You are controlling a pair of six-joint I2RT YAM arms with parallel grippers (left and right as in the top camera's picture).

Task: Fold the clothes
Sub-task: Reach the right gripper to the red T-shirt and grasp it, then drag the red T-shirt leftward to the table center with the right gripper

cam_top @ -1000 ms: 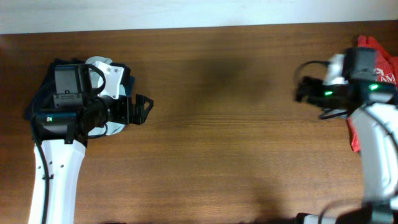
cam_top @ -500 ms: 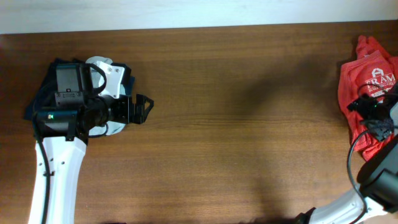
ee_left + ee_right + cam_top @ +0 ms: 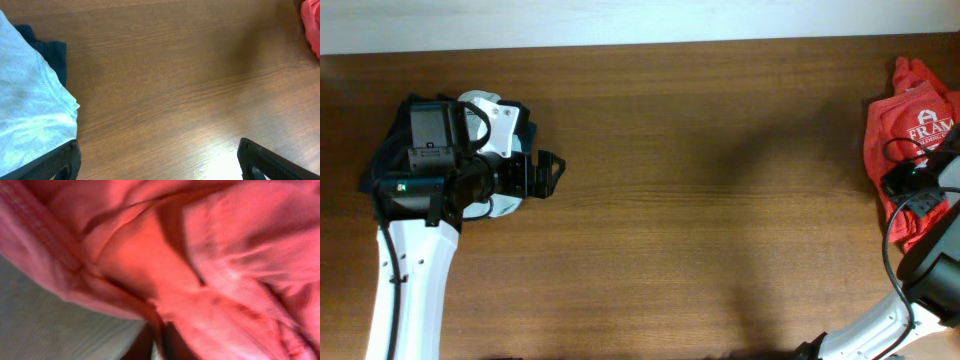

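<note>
Now, on brown wood table (image 3: 700,200), right gripper (image 3: 902,183) pinches T-shirt (image 3: 920,125), left gripper (image 3: 552,172) spread.

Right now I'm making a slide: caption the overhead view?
The right gripper pinches the red T-shirt at the right edge of the table; the left gripper hangs open.

white "fram", perhaps cut off, on red t-shirt (image 3: 895,120).
</note>
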